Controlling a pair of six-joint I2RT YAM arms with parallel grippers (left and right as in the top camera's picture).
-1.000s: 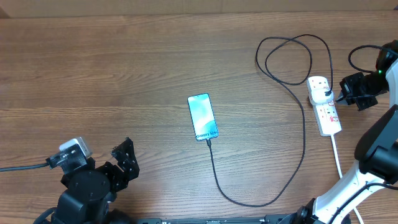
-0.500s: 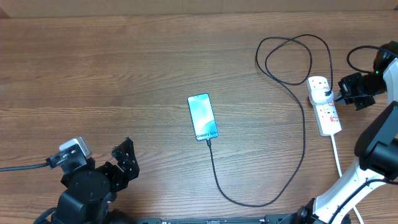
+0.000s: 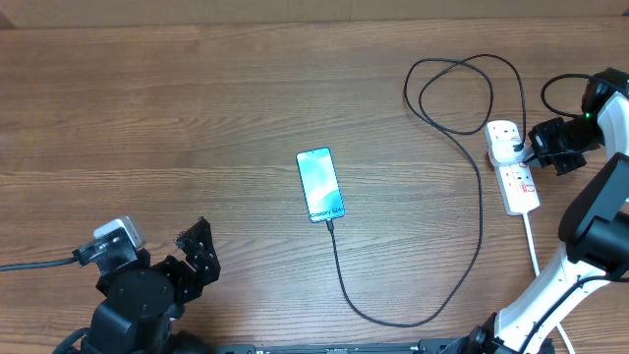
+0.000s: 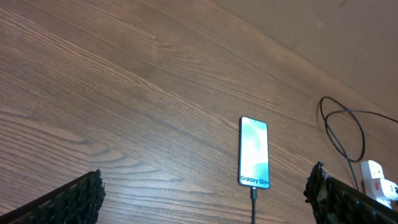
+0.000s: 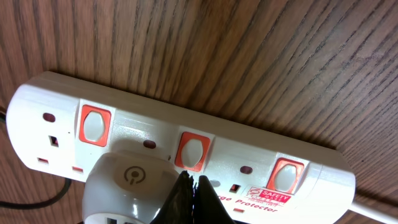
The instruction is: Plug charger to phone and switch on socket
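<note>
Three red switches (image 5: 91, 124) on the socket (image 5: 143, 127), at the table's (image 3: 197, 98) right edge. Right gripper (image 5: 189, 185), fingertips pressed together, points at the middle switch (image 5: 189, 151); press it squarely, clear of the plug head (image 5: 124, 186).

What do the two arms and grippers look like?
Left arm: black body, a white-grey box on it with a black cable. Left gripper: black, ribbed fingers. Right arm: white links, a black wrist with a green light and a looped black cable. Right gripper: black.
</note>
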